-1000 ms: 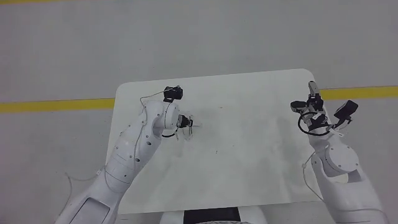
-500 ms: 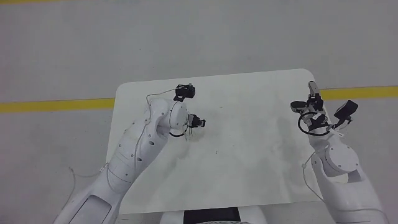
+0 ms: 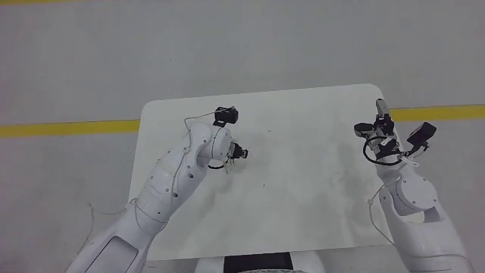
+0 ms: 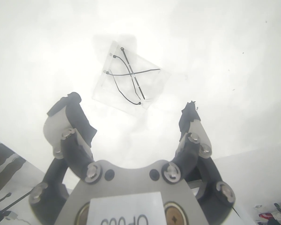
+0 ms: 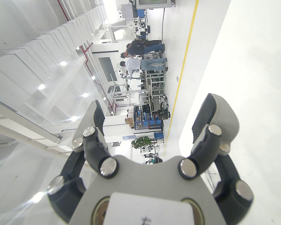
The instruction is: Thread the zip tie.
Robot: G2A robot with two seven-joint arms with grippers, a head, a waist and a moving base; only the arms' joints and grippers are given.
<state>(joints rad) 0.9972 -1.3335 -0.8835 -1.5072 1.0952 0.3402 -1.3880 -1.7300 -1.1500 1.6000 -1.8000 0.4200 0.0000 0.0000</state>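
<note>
A white table (image 3: 303, 197) with rounded corners is seen from above, standing on a pale grey floor crossed by a yellow line (image 3: 68, 128) that runs behind the table. From the table's centre, the left gripper (image 3: 236, 152) is at about 9 o'clock, hanging over the left half of the tabletop at the end of a white arm that comes in from 7 o'clock. Seen from its own wrist, the left gripper (image 4: 131, 111) is spread wide, and its dark-wrapped fingers (image 4: 71, 111) have nothing between them. Just beyond the fingertips, a square clear plastic sheet (image 4: 154, 80) lies flat on the table (image 4: 213, 24). On the sheet is a loose pile of thin black zip ties (image 4: 131, 76), crossing one another, some straight and some curved. None is visibly threaded, and the gripper touches neither the ties nor the sheet. The right gripper (image 3: 371, 120) is at about 3 o'clock, at the table's right edge, well apart from the sheet. From its own wrist, the right gripper (image 5: 152, 113) is also wide open with nothing in its grasp. It points away from the zip ties, along the table edge toward the room.
</note>
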